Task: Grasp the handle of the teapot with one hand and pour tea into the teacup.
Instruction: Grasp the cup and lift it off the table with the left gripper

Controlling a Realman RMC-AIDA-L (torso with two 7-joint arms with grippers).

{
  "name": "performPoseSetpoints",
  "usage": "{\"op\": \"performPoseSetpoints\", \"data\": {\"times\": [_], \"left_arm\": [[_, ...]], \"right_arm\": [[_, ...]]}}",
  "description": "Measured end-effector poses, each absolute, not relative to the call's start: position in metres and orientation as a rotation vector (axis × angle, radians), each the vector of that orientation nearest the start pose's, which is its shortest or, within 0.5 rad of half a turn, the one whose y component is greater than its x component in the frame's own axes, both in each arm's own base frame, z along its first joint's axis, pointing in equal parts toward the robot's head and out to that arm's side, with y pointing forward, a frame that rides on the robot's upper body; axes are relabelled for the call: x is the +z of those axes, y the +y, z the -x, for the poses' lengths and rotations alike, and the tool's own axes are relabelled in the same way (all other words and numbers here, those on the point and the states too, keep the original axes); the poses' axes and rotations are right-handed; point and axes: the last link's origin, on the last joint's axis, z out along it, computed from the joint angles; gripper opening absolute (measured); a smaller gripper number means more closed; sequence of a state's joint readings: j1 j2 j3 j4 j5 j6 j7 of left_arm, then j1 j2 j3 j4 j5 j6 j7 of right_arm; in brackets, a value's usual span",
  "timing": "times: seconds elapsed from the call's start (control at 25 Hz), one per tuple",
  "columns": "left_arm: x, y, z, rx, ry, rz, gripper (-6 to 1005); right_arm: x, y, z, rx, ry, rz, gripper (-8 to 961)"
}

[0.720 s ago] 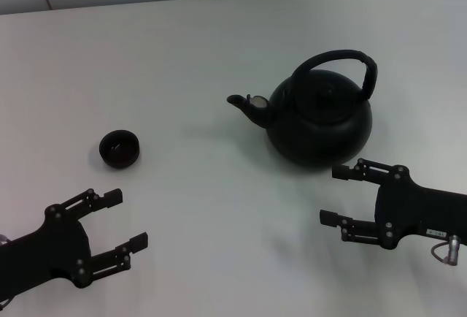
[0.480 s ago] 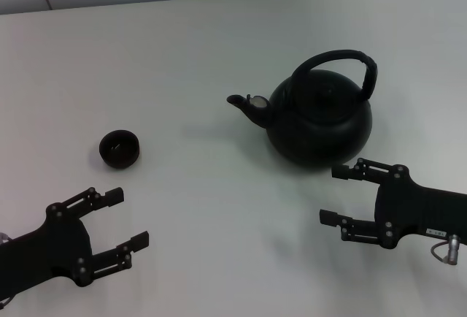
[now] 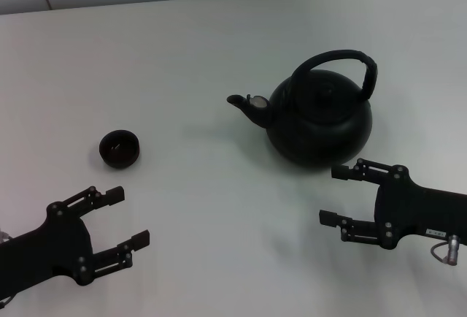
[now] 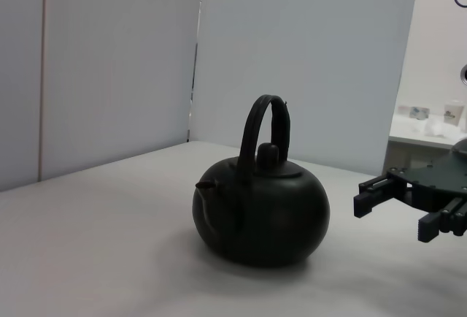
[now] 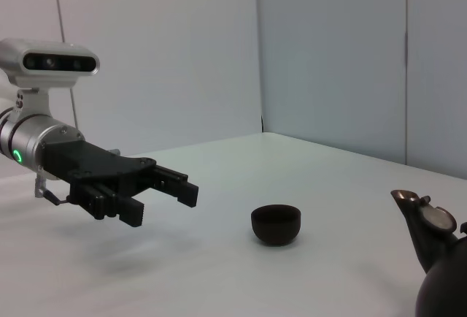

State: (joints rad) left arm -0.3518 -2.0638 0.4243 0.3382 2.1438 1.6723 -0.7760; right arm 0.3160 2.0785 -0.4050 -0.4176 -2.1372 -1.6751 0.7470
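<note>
Nothing has moved: both tools, right (image 3: pixel 334 195) and left (image 3: pixel 127 218), gape idle (fingers apart); teapot (image 3: pixel 319 117) ungrasped, teacup (image 3: pixel 120 148) unfilled.

We see the teacup (image 5: pixel 276 223) upright on the white worktop (image 5: pixel 219 273). Our left end effector (image 5: pixel 166 194) hovers beside it with fingers spread apart, not touching. The teapot (image 5: pixel 441 269) shows only its spout and part of its body at the edge.
</note>
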Motion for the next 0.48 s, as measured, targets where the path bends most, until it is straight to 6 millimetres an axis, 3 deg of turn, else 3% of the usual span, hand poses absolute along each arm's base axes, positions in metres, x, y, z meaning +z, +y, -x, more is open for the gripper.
{"op": "performPoseSetpoints", "data": {"times": [0.32,0.48], "left_arm": [[-0.03,0.233,0.321,-0.862,-0.418,2.604,783],[-0.021,0.251,0.327,-0.84,-0.411,2.412,780]], "right_arm": [[-0.02,0.23,-0.333,0.752,0.361,2.604,750],[-0.021,0.229,-0.333,0.753,0.363,2.603,750]]}}
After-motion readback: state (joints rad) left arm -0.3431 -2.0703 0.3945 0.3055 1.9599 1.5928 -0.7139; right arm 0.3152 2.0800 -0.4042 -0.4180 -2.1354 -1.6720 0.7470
